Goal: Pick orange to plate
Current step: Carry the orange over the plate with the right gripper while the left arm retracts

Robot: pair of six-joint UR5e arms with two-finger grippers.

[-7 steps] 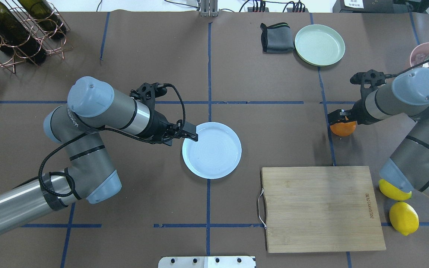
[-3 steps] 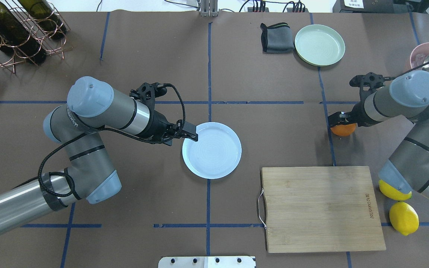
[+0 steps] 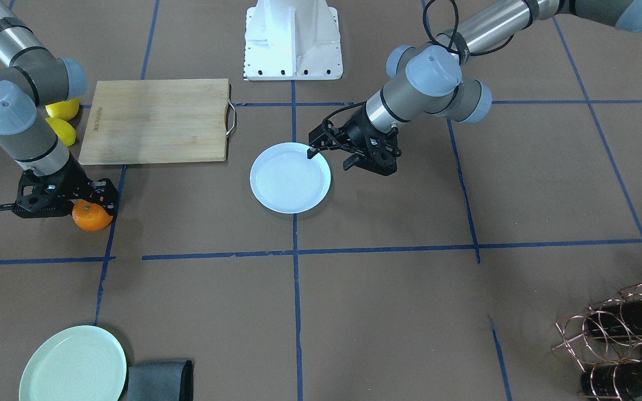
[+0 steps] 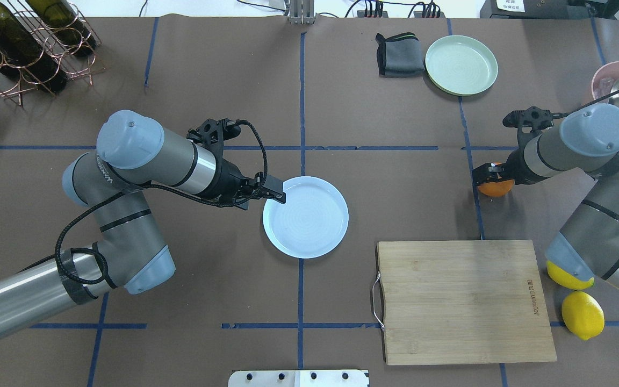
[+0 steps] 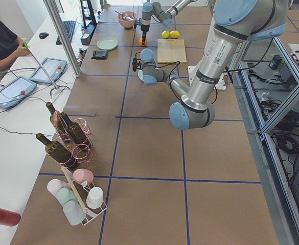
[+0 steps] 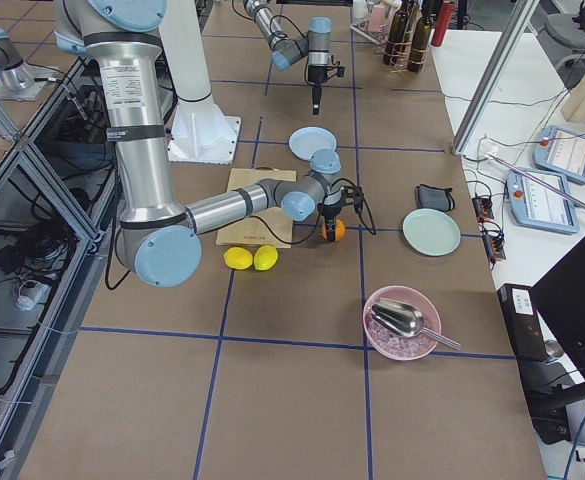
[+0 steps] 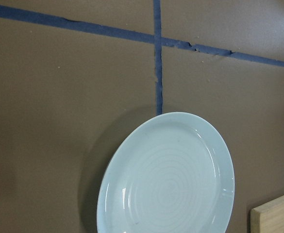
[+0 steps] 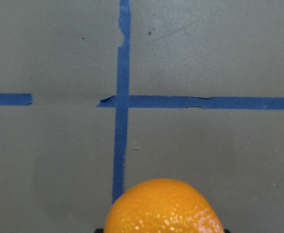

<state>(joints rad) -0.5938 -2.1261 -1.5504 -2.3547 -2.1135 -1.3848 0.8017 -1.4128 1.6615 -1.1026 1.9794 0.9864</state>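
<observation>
Right gripper [image 4: 491, 173] is sitting down over the orange [image 4: 495, 186], fingers straddling it; can't tell if they're pinching yet. Orange is resting on the table by a blue tape line, well apart from the plate [image 4: 306, 216]. Left gripper [image 4: 274, 192] is hovering at the plate's rim, jaws wide open, holding nothing. Count: one orange, two lemons [image 4: 582, 315], two plates including the green plate [image 4: 461, 64], one cutting board [image 4: 462, 301].
</observation>
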